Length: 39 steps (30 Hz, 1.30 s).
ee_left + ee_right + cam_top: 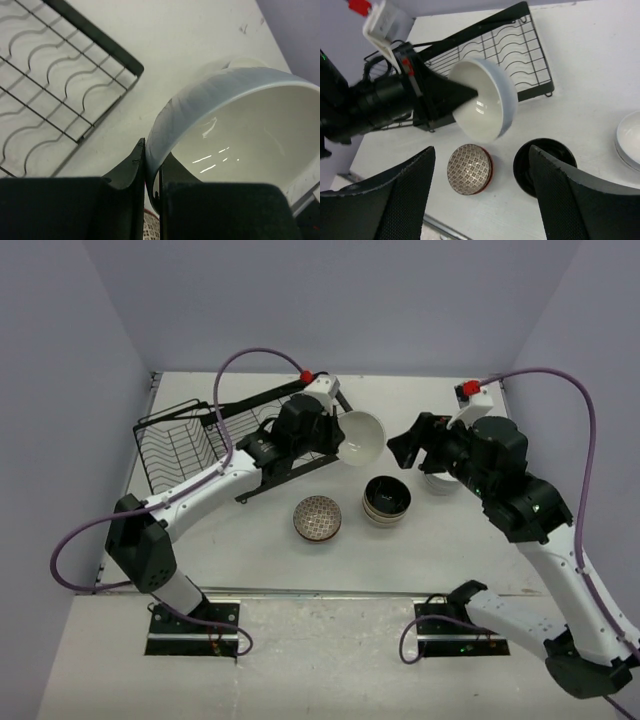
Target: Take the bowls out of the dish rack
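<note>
My left gripper (338, 435) is shut on the rim of a plain white bowl (362, 435), one finger inside and one outside. It holds the bowl tilted above the table, just right of the black wire dish rack (185, 445). The left wrist view shows the same bowl (240, 135) pinched between the fingers, with the rack's wavy wire tray (60, 75) to the left. My right gripper (412, 448) hangs open and holds nothing. In its wrist view the right gripper (481, 150) faces the held bowl (485, 100) and the rack (520, 45).
A patterned bowl (318, 518) and a stack of dark-inside bowls (386, 500) stand on the table between the arms. A white bowl (440, 483) sits partly under the right gripper. The same bowls appear in the right wrist view: patterned (469, 169), dark (521, 162), white (629, 137).
</note>
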### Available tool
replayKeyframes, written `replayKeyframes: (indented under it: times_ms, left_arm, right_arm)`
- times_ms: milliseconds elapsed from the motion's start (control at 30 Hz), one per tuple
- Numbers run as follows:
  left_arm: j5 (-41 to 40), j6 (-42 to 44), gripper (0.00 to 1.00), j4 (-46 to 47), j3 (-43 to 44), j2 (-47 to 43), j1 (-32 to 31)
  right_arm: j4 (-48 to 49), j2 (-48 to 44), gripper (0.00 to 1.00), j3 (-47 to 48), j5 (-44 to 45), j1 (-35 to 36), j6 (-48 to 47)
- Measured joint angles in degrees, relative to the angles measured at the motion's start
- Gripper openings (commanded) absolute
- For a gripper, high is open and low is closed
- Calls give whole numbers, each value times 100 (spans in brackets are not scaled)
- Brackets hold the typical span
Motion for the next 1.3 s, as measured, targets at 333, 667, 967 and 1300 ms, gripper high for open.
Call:
replayKeyframes:
  times_ms: [333, 667, 967, 1300]
  left_arm:
    - [256, -638, 0, -13, -420, -144, -256]
    - [343, -767, 0, 103, -420, -199, -310]
    - [269, -750, 100, 184, -422, -339, -350]
    - [-529, -492, 100, -72, -424, -2159, -317]
  right_arm:
    - [-1174, 1775, 33, 1169, 2096, 944, -190]
    - [-1473, 2365, 0, 1274, 2811, 1126, -177]
    - [-1593, 2474, 0, 1274, 3075, 1032, -221]
    - [-1668, 2527, 0, 1132, 1781, -1246, -472]
